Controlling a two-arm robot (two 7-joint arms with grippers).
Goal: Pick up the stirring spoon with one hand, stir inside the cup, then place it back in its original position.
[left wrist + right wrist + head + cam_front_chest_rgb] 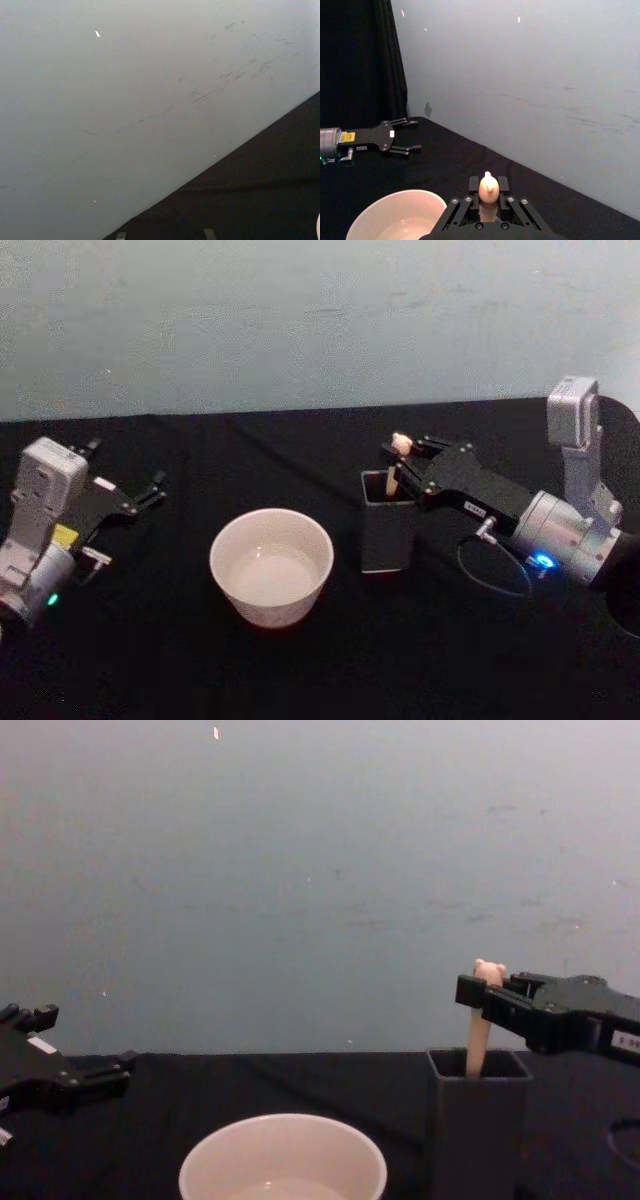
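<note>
Right hand (402, 462) hung over the holder (388, 521), fingers clamped on the spoon (480, 1020) just below its bear head. Spoon stood upright in the holder, lower part hidden inside. Cup (271, 566) sat on the black tabletop (200, 670) just left of the holder, with some water in it. Left hand (155, 488) rested well left of the holder, fingers apart.

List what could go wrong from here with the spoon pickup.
1. The right claw grips the stirring spoon just under its bear head, so the long part below may swing or slip on lifting.
2. The spoon's lower end sits inside the narrow dark holder; a slanted pull could drag or tip it.
3. The cup stands close beside the holder, so a low carry might knock its rim.
</note>
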